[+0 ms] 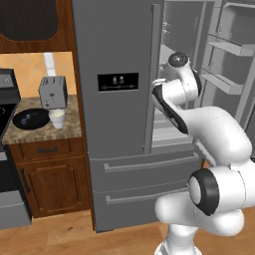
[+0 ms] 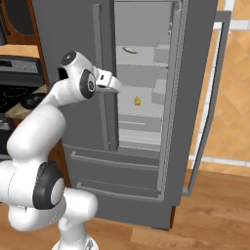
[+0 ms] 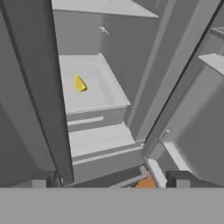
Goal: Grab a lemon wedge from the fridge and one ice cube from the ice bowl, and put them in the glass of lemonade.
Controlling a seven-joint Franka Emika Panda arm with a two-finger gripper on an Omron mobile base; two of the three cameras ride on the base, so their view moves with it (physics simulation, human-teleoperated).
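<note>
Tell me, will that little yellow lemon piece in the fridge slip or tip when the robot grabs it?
Probably. The lemon wedge looks tiny and tapered, so it may squirt from a pinch. It stands alone on a smooth fridge shelf, so a nudge could slide or topple it. It is likely very light.

fridge (image 1: 119, 124): top cut off by the upper edge of both base views; in the left base view the arm hides part of its open compartment.
open right door (image 2: 215, 97): top cut off by the upper frame edge in the right base view.
small item on upper shelf (image 2: 129, 50): too small to identify.
ice bowl (image 1: 31, 119): contents too small to make out.
glass of lemonade (image 1: 57, 118): liquid level not discernible.
toaster (image 1: 53, 92): detail blurred.
stove (image 1: 6, 124): cut off by the left edge.
gripper (image 3: 109, 179): only the fingertips show, at the lower edge of the hand view.
</note>
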